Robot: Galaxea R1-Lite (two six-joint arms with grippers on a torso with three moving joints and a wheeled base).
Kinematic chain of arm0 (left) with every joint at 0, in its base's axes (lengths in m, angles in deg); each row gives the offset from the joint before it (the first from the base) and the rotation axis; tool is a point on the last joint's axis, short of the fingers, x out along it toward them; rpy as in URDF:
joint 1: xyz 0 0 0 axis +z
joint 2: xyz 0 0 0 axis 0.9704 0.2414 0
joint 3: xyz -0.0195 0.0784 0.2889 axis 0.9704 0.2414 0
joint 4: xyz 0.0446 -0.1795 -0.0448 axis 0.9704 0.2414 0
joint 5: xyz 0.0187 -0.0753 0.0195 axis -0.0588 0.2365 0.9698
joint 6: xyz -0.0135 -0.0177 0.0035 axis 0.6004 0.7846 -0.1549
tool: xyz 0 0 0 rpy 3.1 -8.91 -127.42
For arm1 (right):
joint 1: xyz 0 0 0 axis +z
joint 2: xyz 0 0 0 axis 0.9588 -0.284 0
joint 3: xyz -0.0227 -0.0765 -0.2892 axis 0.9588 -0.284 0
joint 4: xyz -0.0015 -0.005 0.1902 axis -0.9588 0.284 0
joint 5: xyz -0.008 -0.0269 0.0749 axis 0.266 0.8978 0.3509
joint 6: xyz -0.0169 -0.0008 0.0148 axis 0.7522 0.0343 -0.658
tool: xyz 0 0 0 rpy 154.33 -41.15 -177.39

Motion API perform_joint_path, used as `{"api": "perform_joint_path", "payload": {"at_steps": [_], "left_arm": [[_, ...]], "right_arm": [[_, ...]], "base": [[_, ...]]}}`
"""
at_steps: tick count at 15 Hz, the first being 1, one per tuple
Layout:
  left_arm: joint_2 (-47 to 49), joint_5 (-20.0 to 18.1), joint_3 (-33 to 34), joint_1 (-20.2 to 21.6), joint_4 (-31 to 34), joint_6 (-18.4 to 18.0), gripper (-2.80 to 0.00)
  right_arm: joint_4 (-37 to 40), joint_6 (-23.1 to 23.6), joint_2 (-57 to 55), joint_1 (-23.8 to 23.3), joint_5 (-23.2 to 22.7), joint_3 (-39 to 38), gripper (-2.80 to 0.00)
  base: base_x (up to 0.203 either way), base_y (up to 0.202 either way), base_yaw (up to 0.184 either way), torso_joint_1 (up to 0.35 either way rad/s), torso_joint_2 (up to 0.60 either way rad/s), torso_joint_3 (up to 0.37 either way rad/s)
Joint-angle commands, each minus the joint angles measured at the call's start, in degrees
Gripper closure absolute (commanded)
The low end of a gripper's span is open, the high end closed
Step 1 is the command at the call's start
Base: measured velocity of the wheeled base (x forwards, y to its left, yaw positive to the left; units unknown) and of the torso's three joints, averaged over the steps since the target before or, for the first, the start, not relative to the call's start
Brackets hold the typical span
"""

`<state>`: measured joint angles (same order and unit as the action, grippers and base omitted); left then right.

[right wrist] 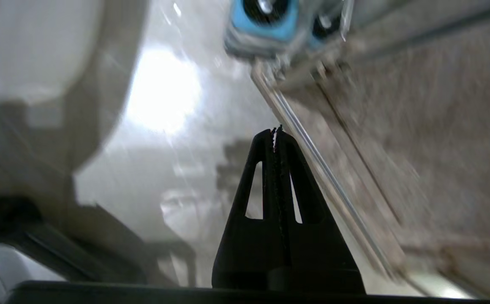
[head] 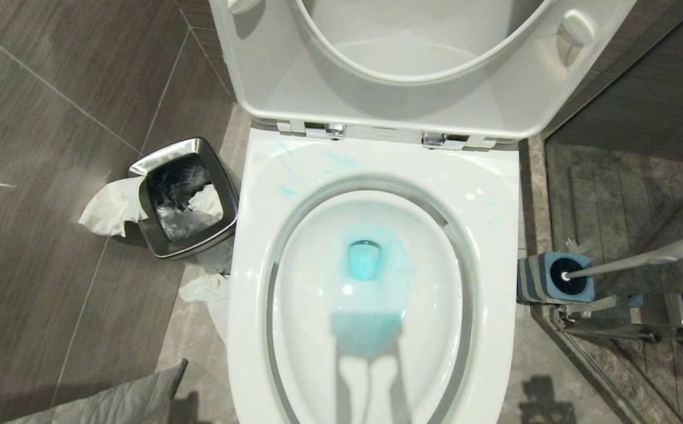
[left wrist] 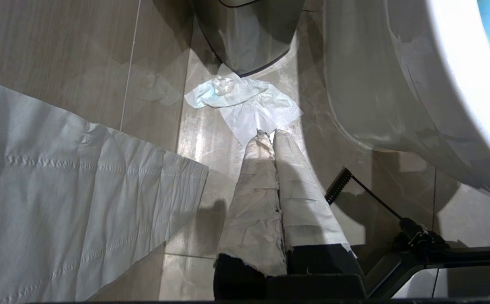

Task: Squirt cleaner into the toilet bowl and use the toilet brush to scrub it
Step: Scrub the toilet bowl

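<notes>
The white toilet bowl [head: 254, 235] fills the middle of the head view, its seat and lid [head: 271, 76] raised. Turquoise cleaner [head: 366, 259] pools at the drain, and faint streaks [head: 285, 189] mark the back rim. To the right, the toilet brush [head: 642, 261] stands in its blue-and-grey holder [head: 530, 280], white handle leaning right. Neither gripper shows in the head view. My left gripper [left wrist: 268, 133], fingers wrapped in white, is shut and empty low beside the bowl's outer wall [left wrist: 376, 93]. My right gripper [right wrist: 276, 131] is shut and empty over the floor, short of the holder [right wrist: 262, 21].
A square steel waste bin [head: 141, 165] stands left of the toilet, with crumpled tissue [head: 112, 206] beside it and on the floor [left wrist: 245, 105]. A sheet of fabric [left wrist: 59, 190] hangs near the left arm. A metal shower door rail [right wrist: 312, 156] runs past the holder.
</notes>
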<state>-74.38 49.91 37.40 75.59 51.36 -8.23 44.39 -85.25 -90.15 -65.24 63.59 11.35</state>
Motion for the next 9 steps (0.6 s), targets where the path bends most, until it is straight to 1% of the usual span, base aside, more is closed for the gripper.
{"api": "perform_joint_path", "payload": {"at_steps": [1, 4, 5, 7, 9], "left_arm": [[0.09, 0.01, 0.0, 0.0, 0.0, -0.01, 0.0], [0.09, 0.01, 0.0, 0.0, 0.0, -0.01, 0.0], [0.09, 0.01, 0.0, -0.02, 0.0, -0.01, 0.0], [0.09, 0.01, 0.0, 0.0, 0.0, -0.01, 0.0], [0.09, 0.01, 0.0, 0.0, 0.0, -0.01, 0.0]], "right_arm": [[-1.34, 0.17, -0.43, 0.62, 0.39, -1.27, 0.0], [0.63, 0.82, -0.43, 0.62, -0.56, -0.74, 0.0], [0.73, 0.87, -0.43, 0.62, -0.62, -0.74, -2.8], [3.02, 0.96, -0.98, 0.69, -1.17, -0.06, -2.8], [5.09, 0.98, -2.13, 0.64, -2.95, 1.72, -2.8]], "base": [[0.0, 0.0, 0.0, 0.0, 0.0, 0.0], [0.0, 0.0, 0.0, 0.0, 0.0, 0.0], [0.0, 0.0, 0.0, 0.0, 0.0, 0.0], [0.0, 0.0, 0.0, 0.0, 0.0, 0.0], [0.0, 0.0, 0.0, 0.0, 0.0, 0.0]]}}
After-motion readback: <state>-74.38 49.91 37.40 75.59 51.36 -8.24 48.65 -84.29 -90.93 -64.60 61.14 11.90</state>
